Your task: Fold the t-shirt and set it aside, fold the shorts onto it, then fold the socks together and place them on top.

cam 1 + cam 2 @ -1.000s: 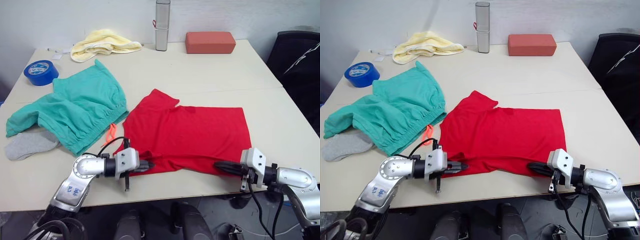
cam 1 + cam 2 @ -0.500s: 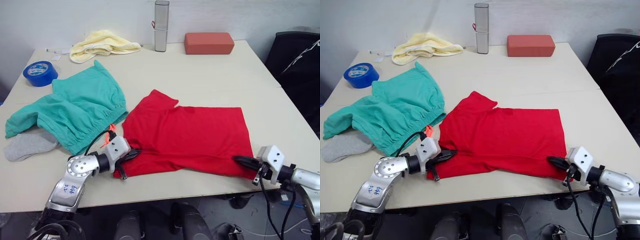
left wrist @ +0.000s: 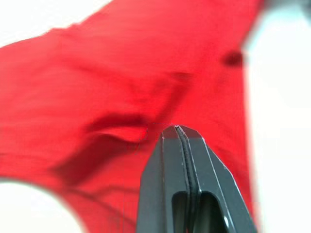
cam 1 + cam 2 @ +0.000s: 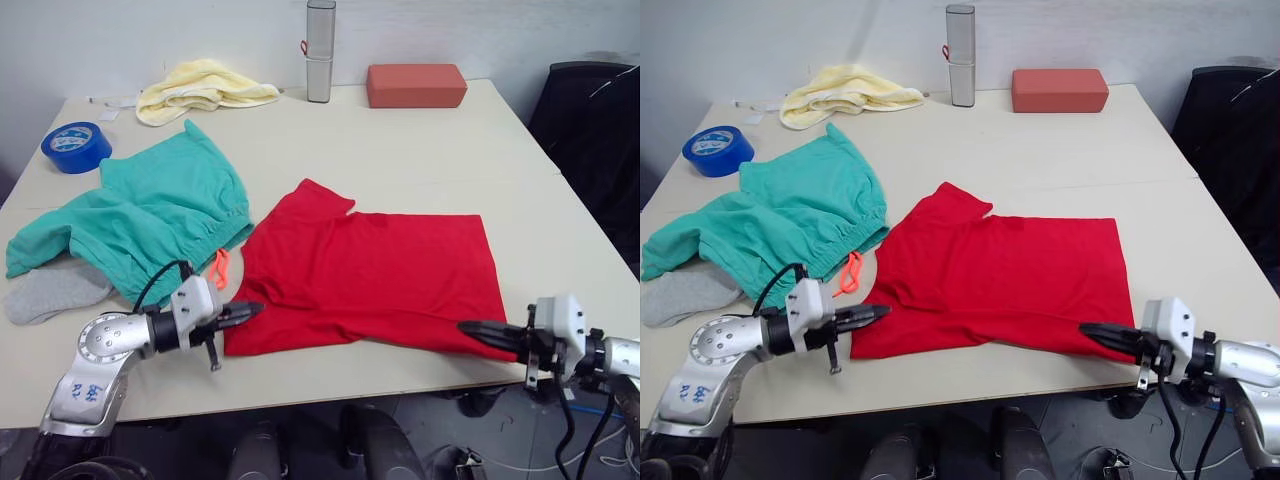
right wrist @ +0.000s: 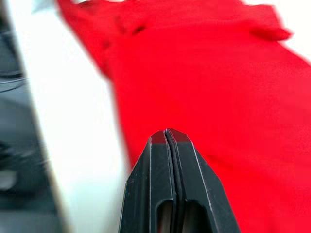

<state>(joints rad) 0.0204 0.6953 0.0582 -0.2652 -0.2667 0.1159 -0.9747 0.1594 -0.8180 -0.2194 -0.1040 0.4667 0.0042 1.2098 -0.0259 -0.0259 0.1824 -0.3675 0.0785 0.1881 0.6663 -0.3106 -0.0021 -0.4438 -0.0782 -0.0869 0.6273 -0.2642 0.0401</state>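
The red t-shirt (image 4: 375,280) lies spread flat on the table (image 4: 420,150), near its front edge. The left gripper (image 4: 248,311) points at the shirt's lower left corner, fingers pressed together with nothing between them. The right gripper (image 4: 472,328) lies at the lower right corner, fingers likewise pressed together and empty. The green shorts (image 4: 150,215) lie to the shirt's left, over a grey sock (image 4: 50,290).

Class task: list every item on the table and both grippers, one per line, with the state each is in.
T-shirt: spread flat, partly folded
Shorts: crumpled, unfolded
Sock: flat, partly under shorts
Yellow cloth: bunched
Tape roll: lying flat
Flask: upright
Left gripper: shut
Right gripper: shut
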